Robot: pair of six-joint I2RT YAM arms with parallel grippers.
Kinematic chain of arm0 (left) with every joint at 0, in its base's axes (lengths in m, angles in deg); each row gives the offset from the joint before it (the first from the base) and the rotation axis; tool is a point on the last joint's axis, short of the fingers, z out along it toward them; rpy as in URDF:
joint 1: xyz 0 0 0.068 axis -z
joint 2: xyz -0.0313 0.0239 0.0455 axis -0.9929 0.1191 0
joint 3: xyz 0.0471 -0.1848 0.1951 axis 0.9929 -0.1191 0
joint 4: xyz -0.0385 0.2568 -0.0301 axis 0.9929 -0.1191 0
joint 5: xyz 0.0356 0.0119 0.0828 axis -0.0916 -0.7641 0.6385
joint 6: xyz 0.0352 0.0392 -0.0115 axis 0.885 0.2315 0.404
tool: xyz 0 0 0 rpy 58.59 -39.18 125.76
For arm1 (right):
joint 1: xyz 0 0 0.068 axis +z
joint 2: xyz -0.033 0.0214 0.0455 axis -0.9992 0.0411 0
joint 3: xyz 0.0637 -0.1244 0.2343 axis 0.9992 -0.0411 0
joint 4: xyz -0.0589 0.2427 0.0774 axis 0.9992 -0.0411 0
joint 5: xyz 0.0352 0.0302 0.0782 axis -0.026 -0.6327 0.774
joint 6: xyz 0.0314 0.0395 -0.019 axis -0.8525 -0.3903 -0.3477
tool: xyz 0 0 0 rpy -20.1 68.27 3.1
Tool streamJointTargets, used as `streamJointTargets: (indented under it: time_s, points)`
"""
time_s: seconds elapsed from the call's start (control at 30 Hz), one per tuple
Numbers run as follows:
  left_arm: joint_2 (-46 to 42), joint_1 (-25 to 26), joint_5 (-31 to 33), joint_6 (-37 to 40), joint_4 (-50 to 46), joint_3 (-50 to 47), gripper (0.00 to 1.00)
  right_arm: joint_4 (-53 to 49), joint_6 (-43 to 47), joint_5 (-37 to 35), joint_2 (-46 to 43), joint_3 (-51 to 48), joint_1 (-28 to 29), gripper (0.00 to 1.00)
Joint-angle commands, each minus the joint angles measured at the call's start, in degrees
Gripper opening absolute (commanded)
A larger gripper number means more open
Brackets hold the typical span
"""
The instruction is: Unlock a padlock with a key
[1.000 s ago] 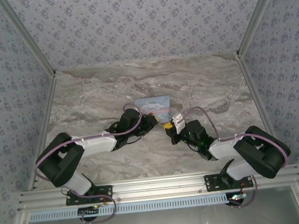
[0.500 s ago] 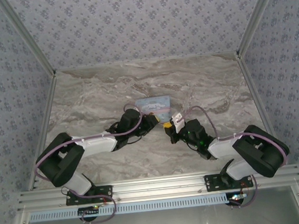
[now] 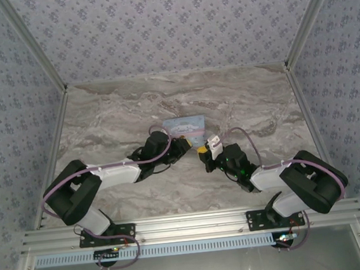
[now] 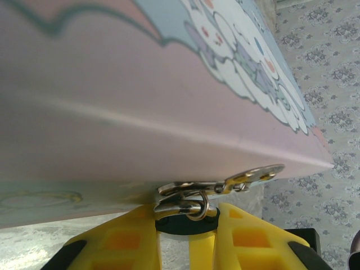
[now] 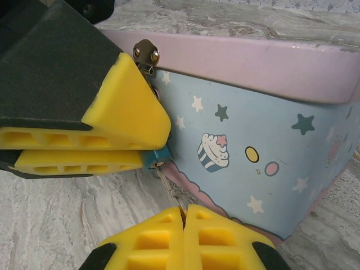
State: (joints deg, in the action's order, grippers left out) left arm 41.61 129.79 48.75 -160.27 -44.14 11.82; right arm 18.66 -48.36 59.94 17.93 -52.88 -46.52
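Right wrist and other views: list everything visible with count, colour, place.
tin: one, pale blue with pink lid, centre of table
hasp: one, silvery, tin's front
padlock: one, teal, at the hasp, gripped by left tool
key: one, thin silvery sliver, padlock's underside down to right tool
table: one, grey marble, under everything
walls: three, blue-grey patterned, around table
left tool: one, yellow fingers, shut on padlock
right tool: one, yellow fingers, shut on key
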Motion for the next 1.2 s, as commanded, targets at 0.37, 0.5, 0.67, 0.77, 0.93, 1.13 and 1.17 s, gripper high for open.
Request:
streamJointTargets:
  time_s: [0.37,0.5,0.67,0.77,0.93,1.13,1.17]
  points:
    - [-0.74,0.59,-0.11,-0.55,4.96,0.08,0.15,3.45,-1.18,0.8,0.62,1.98,-0.17,0.02]
    - [-0.79,0.88,-0.07,-0.55,5.07,0.02,0.15,4.0,-1.57,0.8,1.03,2.47,-0.19,0.02]
    - [-0.85,0.94,0.15,-0.81,5.29,-0.2,0.15,5.34,-2.4,0.51,1.83,2.93,-0.17,0.02]
    - [-1.05,1.0,0.43,-0.95,5.37,-0.39,0.15,6.32,-3.41,-0.26,2.38,2.96,-0.35,0.02]
    - [-1.07,1.09,0.69,-1.07,5.47,-0.58,0.15,6.8,-4.13,0.77,2.79,3.33,-0.34,0.02]
    - [-1.08,1.14,0.85,-1.34,5.93,-0.55,0.15,5.2,-3.12,4.17,2.99,4.24,0.35,0.02]
    - [-1.04,1.12,0.87,-1.34,5.96,-0.62,0.15,5.3,-3.12,4.15,3.33,4.21,0.36,0.02]
